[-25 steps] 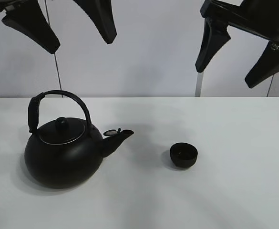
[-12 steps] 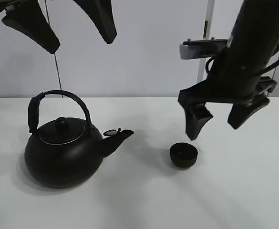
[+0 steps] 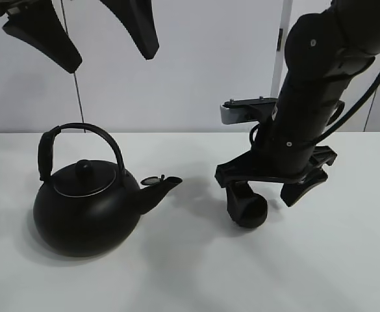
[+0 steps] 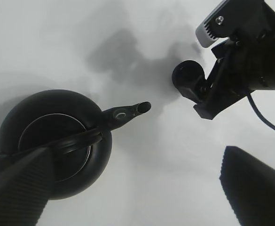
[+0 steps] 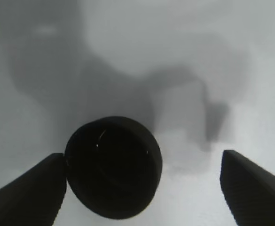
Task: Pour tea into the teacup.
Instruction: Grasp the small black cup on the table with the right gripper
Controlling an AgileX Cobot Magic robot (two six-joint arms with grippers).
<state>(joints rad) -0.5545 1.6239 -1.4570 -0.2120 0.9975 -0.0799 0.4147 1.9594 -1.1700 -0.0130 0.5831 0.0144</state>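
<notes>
The teacup [image 5: 113, 165] stands upright on the counter [image 3: 345, 260], between the fingers of your right hand [image 5: 142, 155]. A second ago that hand hung high, well clear. Half a second ago it was just above the cup. Now it has dropped to counter level around it. The hand is spread wide and holds nothing. The cup sits off-centre in the gap: the kettle-side finger is touching it or just beside it, I cannot tell which, and the other finger stands well apart. The cup itself has not shifted.

Beyond that kettle-side finger, the kettle [image 3: 86, 208] rests where it was, spout aimed toward the cup. Your left hand [image 3: 112, 58] has not moved; it hangs high above the kettle, fingers wide, empty.

I judge you are set to grip or steady the cup, so centre it before closing, or the near finger may nudge it. No tea can be poured until the left hand takes the kettle.
</notes>
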